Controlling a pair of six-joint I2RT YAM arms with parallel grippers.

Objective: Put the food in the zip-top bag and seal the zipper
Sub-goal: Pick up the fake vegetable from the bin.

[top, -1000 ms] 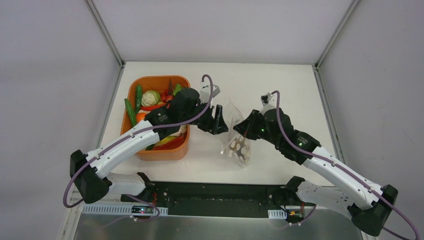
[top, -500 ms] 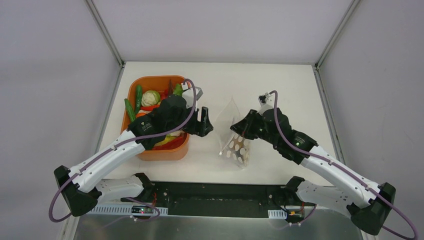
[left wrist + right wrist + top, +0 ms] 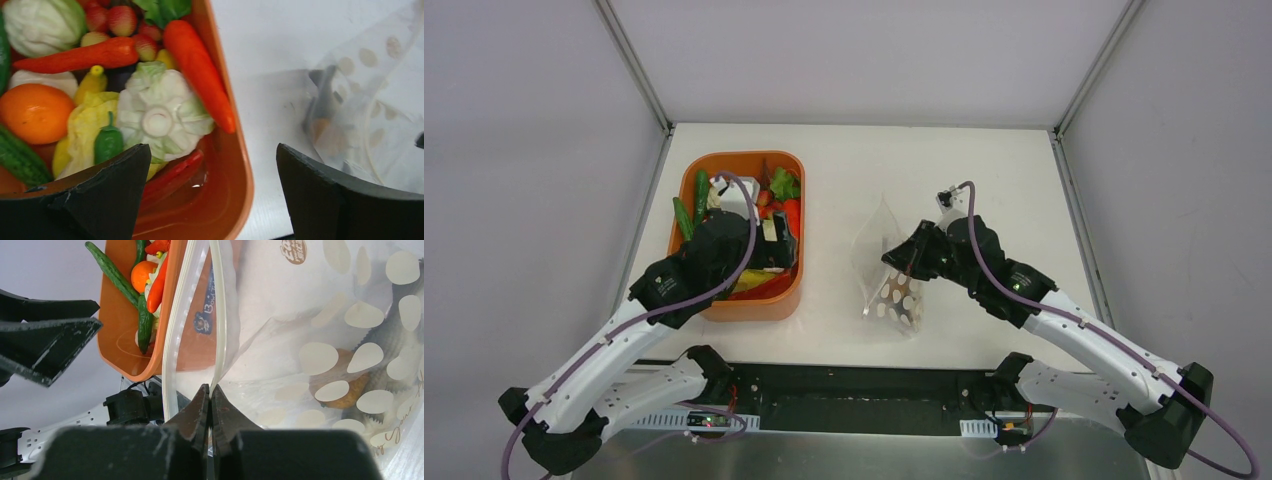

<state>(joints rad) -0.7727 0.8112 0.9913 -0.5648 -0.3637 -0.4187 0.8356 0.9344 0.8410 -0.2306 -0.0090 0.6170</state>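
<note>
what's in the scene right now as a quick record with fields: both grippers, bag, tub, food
left gripper: open, holding nothing, above the tub wall nearest the bag
right gripper: shut on the bag's edge by the zipper
bag: on the table right of the tub, mouth held up
zipper: unsealed, strips apart
in bag: brownish piece
tub: orange, crowded
in tub: carrot, orange, leafy white piece

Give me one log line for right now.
left gripper: open over tub | right gripper: shut on bag rim | food: mostly in tub
</note>
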